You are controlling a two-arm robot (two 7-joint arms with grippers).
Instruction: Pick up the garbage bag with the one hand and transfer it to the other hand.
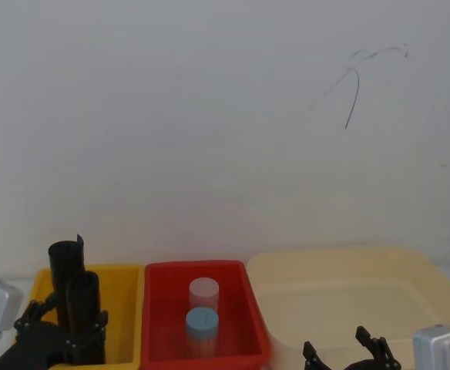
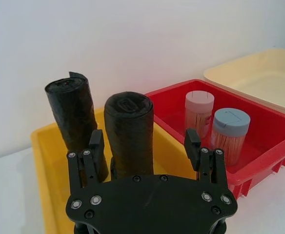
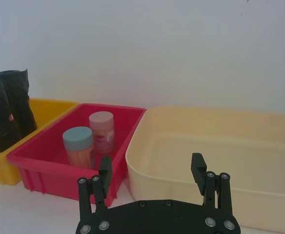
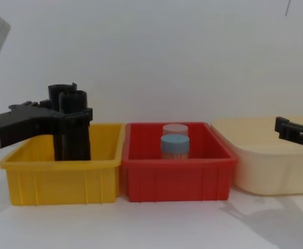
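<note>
Two black crinkled garbage bag rolls stand upright in the yellow bin [image 4: 63, 176]. The nearer garbage bag [image 2: 129, 131] [image 1: 82, 297] [image 4: 74, 104] stands between the fingers of my left gripper [image 2: 143, 139] [image 1: 67, 327] [image 4: 71, 116]. That gripper is open around the roll's middle, with a gap on one side. A second roll [image 2: 71, 112] [image 1: 65, 258] stands just behind it. My right gripper [image 3: 151, 168] [image 1: 344, 347] hangs open over the cream tub [image 3: 215, 141], holding nothing.
A red bin [image 4: 177, 176] sits between the yellow bin and the cream tub [image 4: 265, 166]. It holds a blue-lidded jar [image 4: 175, 146] and a pink-lidded jar [image 3: 102, 131]. A white wall rises right behind the bins.
</note>
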